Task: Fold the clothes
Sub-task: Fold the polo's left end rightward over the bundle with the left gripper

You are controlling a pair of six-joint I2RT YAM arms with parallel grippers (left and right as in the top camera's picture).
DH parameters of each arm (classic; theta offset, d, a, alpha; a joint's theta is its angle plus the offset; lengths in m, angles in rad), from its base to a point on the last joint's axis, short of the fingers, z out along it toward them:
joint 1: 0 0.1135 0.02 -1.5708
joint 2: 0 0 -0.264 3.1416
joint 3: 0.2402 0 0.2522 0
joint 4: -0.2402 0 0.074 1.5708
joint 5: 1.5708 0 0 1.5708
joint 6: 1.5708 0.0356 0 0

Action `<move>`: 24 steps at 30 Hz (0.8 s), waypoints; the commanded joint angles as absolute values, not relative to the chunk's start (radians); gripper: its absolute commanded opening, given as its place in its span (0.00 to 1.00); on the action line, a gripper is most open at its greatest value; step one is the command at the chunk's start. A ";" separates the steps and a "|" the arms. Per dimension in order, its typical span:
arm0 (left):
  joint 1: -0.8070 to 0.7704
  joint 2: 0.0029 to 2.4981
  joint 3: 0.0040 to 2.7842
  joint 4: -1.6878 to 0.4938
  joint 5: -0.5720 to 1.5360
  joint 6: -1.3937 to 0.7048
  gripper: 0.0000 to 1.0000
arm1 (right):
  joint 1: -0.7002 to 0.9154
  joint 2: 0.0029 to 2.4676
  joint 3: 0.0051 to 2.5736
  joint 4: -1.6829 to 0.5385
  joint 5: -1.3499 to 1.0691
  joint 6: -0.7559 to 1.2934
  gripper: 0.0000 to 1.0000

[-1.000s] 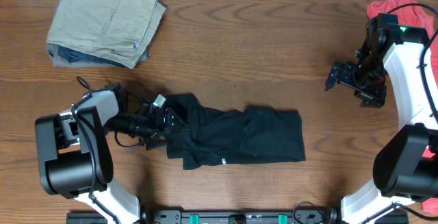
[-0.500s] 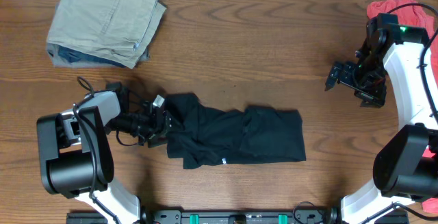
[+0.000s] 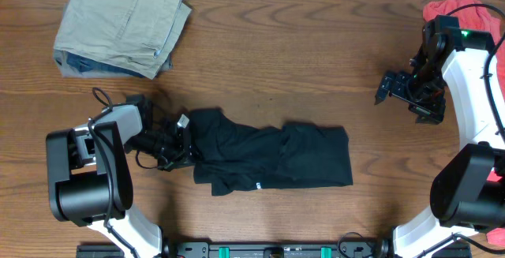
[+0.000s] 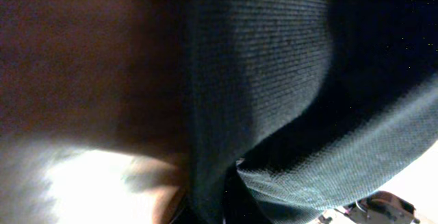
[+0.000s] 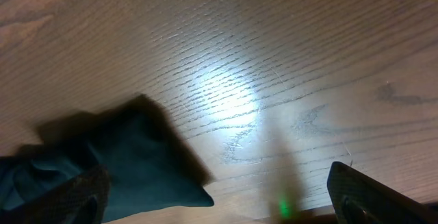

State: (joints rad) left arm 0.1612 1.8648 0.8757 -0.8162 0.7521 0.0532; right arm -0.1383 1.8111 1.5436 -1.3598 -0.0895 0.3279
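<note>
The black shirt (image 3: pixel 268 157) lies crumpled in a long strip across the middle front of the table. At its left end my left gripper (image 3: pixel 185 142) is shut on the bunched fabric edge. Dark knit cloth (image 4: pixel 294 80) fills the left wrist view and hides the fingers. My right gripper (image 3: pixel 392 89) hangs open over bare wood at the far right, well apart from the shirt. In the right wrist view its two fingertips (image 5: pixel 359 193) stand wide apart, with a corner of dark fabric (image 5: pixel 137 166) on the table at lower left.
A folded khaki garment (image 3: pixel 122 17) rests on a blue-grey one at the back left corner. A red cloth (image 3: pixel 458 9) sits at the back right, behind the right arm. The arms' bases stand at the front left and front right.
My left gripper has gone from open to shut on the shirt's left edge, shifting slightly. The right arm has not moved.
</note>
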 commanded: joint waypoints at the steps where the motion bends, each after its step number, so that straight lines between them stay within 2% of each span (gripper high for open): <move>1: 0.159 1.866 0.944 -0.875 0.629 0.020 0.06 | -0.137 1.797 1.555 -1.357 -0.086 0.317 0.99; 8: 0.159 1.748 1.113 -1.077 0.413 -0.071 0.06 | -0.137 1.797 1.555 -1.357 -0.086 0.317 0.99; 16: 0.143 1.547 1.287 -1.303 0.377 -0.084 0.06 | -0.137 1.797 1.555 -1.357 -0.086 0.317 0.99; 24: -0.025 1.399 1.377 -1.404 0.351 -0.123 0.06 | -0.137 1.797 1.555 -1.357 -0.086 0.317 0.99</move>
